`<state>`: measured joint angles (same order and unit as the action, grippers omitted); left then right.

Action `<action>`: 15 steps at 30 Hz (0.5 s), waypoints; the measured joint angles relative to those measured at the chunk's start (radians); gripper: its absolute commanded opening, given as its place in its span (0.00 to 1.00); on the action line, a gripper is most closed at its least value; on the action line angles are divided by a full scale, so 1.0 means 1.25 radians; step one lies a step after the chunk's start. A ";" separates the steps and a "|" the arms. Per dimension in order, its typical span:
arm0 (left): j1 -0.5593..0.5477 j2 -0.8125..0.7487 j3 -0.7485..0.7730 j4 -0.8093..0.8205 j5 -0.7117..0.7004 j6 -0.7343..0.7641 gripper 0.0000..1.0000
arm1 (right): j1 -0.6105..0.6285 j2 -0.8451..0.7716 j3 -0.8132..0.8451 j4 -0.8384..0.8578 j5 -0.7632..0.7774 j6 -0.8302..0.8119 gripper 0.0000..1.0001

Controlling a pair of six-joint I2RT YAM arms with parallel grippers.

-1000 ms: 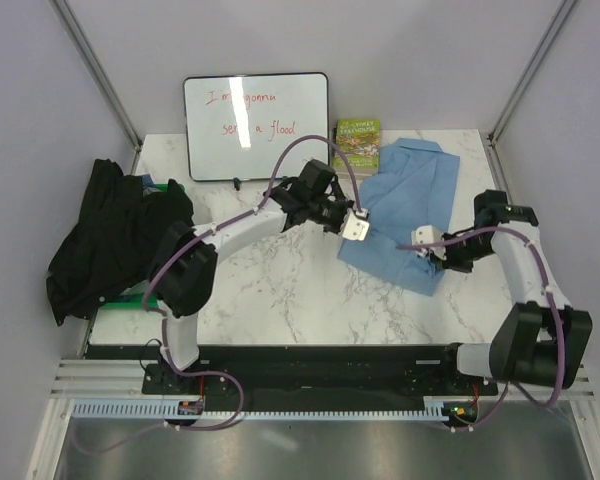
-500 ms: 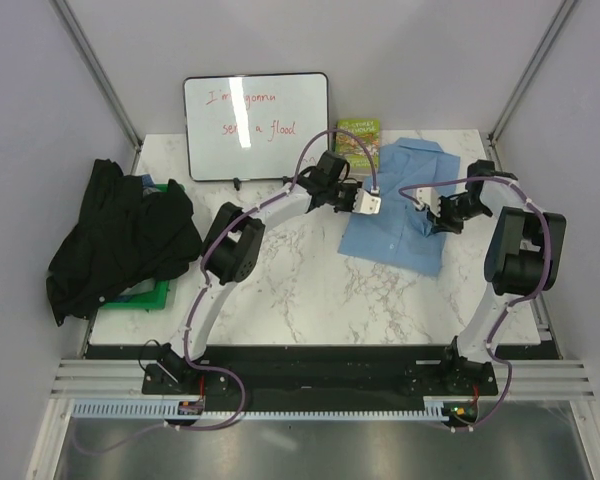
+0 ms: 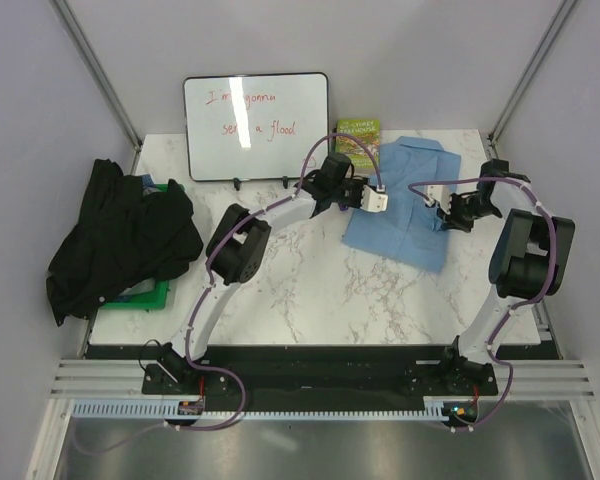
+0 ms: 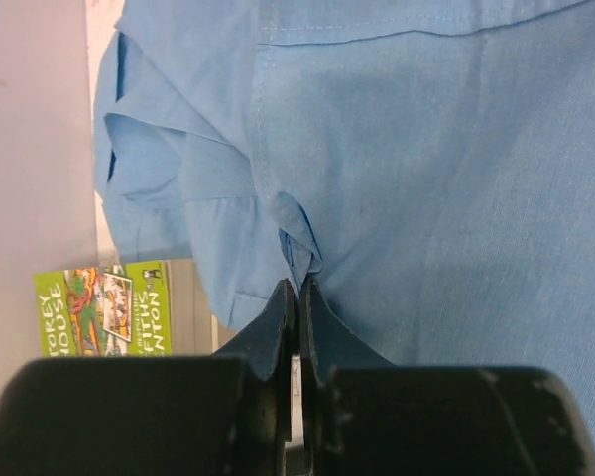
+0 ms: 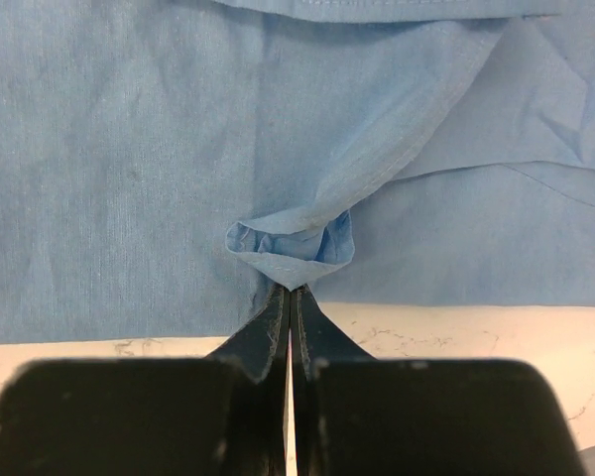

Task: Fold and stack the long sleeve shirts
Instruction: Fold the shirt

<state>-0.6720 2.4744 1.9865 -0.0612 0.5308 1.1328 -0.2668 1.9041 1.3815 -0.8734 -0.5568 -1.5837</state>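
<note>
Marble desk (image 3: 280,290) carries the light blue shirt (image 3: 405,220) near its far right corner. The left tool (image 4: 297,288) and right tool (image 5: 291,293) each clamp a pinch of its cloth, likely to fold it, while the black shirt (image 3: 120,240) lies heaped at the left edge.

Pale grey walls (image 3: 280,30) enclose a white marble table (image 3: 300,290) (whiteboard (image 3: 256,125) propped at the back).

whiteboard (image 3: 256,126): red txt "I'm gonna se.. a flood" | book (image 4: 104,307): partly legible, "..OREY HOUSE"
</note>
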 measured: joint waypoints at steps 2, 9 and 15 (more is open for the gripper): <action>-0.001 0.000 0.000 0.017 -0.005 -0.002 0.04 | 0.000 0.000 0.000 0.002 0.001 0.002 0.00; -0.002 0.016 0.000 0.041 -0.051 0.002 0.45 | 0.001 0.031 0.008 0.052 0.005 0.075 0.36; -0.002 0.016 -0.003 0.039 -0.089 -0.028 0.69 | 0.001 0.043 -0.001 0.052 0.032 0.121 0.69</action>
<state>-0.6743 2.4950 1.9823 -0.0124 0.4191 1.0977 -0.2657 1.9575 1.3800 -0.8089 -0.5171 -1.4322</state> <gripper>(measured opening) 0.606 0.591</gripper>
